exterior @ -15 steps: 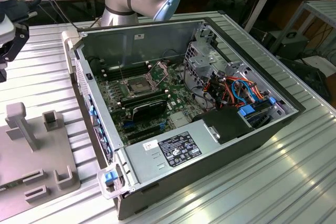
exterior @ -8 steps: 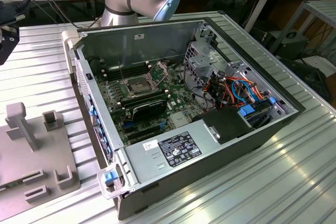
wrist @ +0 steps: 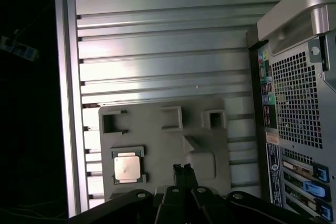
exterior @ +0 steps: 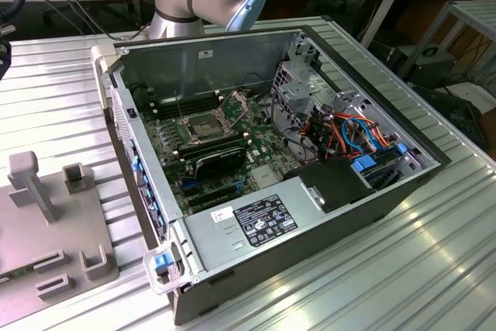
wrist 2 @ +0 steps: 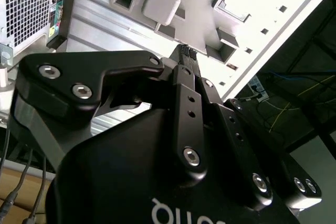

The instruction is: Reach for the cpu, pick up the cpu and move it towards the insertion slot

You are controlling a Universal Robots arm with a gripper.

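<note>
The cpu (wrist: 127, 168), a small pale square chip, lies flat in a framed nest on a grey fixture plate (wrist: 157, 140) in the first wrist view. My gripper (wrist: 182, 170) hangs above that plate, off to one side of the chip and apart from it. Its two thin black fingertips stand together with nothing between them, as the gripper (wrist 2: 185, 53) also looks in the second wrist view. The insertion slot (exterior: 203, 124), a metal-framed socket with a dark centre, sits on the motherboard inside the open computer case in the exterior view.
The open case (exterior: 147, 191) lies on a ribbed aluminium table (exterior: 372, 284), with its perforated rear panel (wrist: 299, 103) beside the fixture. The fixture plate (exterior: 46, 230) has raised blocks and a post at the exterior view's left. A black expansion card (exterior: 221, 162) sits near the socket, and the drive cage (exterior: 298, 91) stands apart from it.
</note>
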